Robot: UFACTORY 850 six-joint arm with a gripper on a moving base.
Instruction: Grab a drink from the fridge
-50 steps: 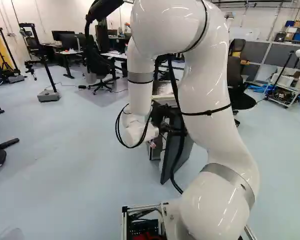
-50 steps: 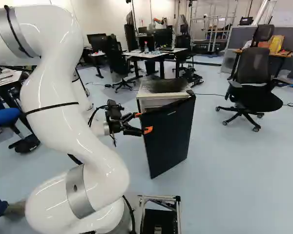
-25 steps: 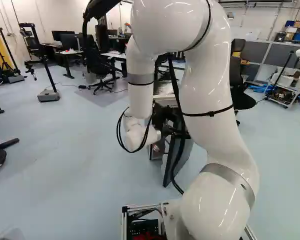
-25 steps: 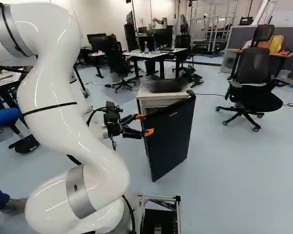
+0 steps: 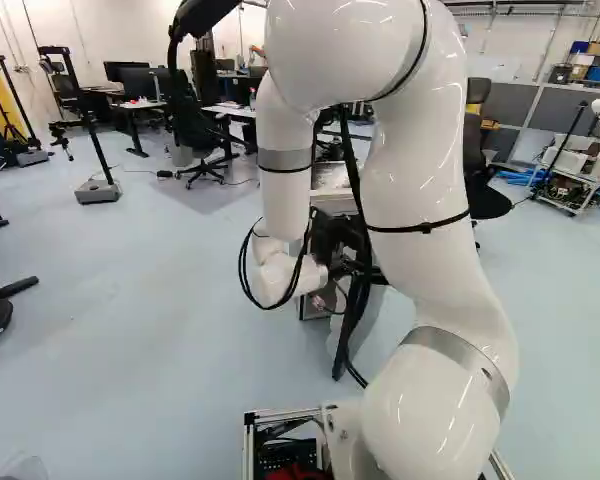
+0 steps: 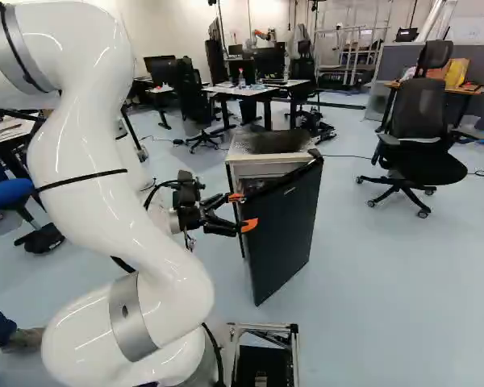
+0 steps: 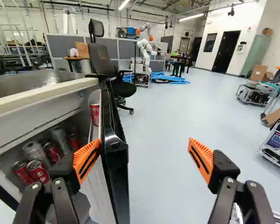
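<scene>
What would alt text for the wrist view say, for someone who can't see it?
Open gripper straddling the edge of the open fridge door, one finger on its inner side, the other out over the floor. Red and silver cans sit inside the fridge; another red can is in the door.

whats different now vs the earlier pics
The fridge door has swung a bit further open, its free edge coming nearer the base. The claw has shifted with it, slightly right and down in the right base view, still open and gripping nothing. The fridge body and the base stayed put.
</scene>
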